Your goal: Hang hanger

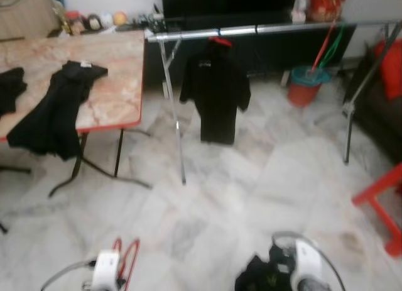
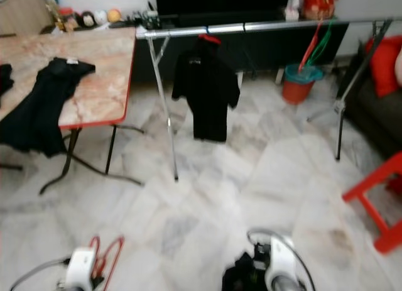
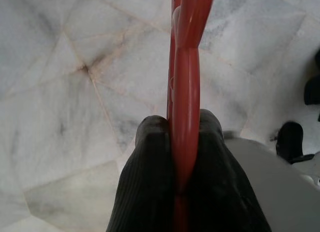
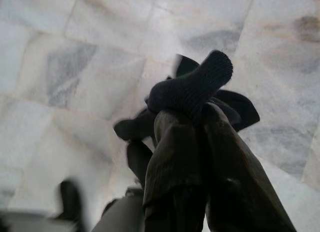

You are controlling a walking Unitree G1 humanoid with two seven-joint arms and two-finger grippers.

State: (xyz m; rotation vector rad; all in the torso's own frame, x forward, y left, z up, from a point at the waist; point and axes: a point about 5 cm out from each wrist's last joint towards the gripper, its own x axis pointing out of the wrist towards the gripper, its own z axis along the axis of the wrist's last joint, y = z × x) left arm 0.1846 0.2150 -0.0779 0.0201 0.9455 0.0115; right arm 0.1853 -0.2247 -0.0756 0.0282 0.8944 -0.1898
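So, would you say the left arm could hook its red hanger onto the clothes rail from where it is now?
Probably not yet. The left pincer is shut on the red hanger, low by the robot, while the clothes rail stands well ahead across bare marble floor. Nothing blocks the way; the robot would likely need to walk closer first.

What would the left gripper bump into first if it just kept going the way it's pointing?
Most likely the marble floor. The left gripper, its jaws shut on a red hanger, points down at the tiles, and the hanger's far end would probably touch first. How far off the floor lies is hard to judge.
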